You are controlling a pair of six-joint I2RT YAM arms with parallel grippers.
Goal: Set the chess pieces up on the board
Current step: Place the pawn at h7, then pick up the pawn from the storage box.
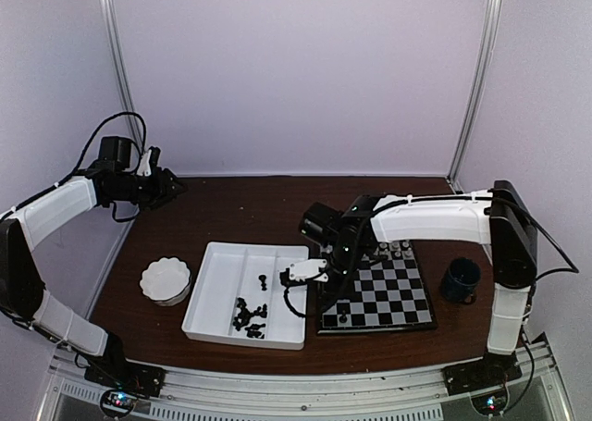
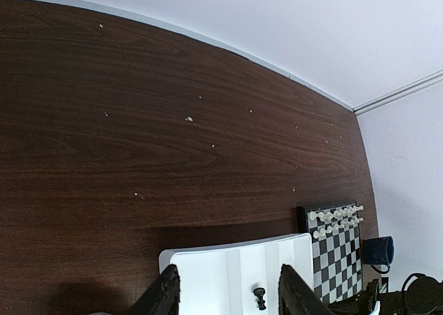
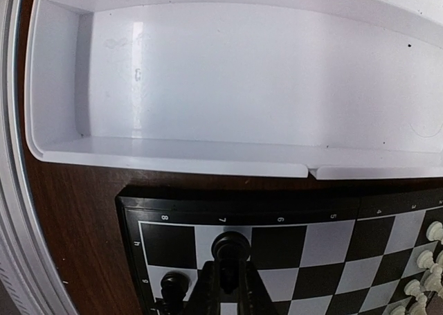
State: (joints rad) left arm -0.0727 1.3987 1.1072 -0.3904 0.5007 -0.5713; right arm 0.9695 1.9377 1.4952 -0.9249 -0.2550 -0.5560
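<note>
The right fingers (image 3: 225,273) are pressed together on one black chessman (image 3: 230,246). Its round head shows just above their tips. Its foot is hidden, so I cannot tell whether it rests on the square. It is over the chessboard (image 1: 388,296), in the row of squares nearest the tray and close to the board's near corner. A second black chessman (image 3: 174,285) stands free on a pale square just beside it, one row further in. That makes two black men at the board. Along the board's far edge stand the white chessmen (image 1: 393,250) in two rows, too small to count one by one.

Just beside the board on its left, with a strip of wood between them, lies one white divided tray (image 1: 215,287). It holds a heap of black chessmen (image 1: 248,315) toward its near end, too tangled to number. One lone black chessman (image 2: 259,298) lies on its side apart from the heap.

One white scalloped bowl (image 1: 166,280) sits left of the tray, and one dark blue mug (image 1: 460,279) sits right of the board. All of it stands on the brown wooden surface (image 1: 240,208).

The left fingers (image 1: 165,188) hang high over the far left corner of the surface. They are partly open, with nothing between them.
</note>
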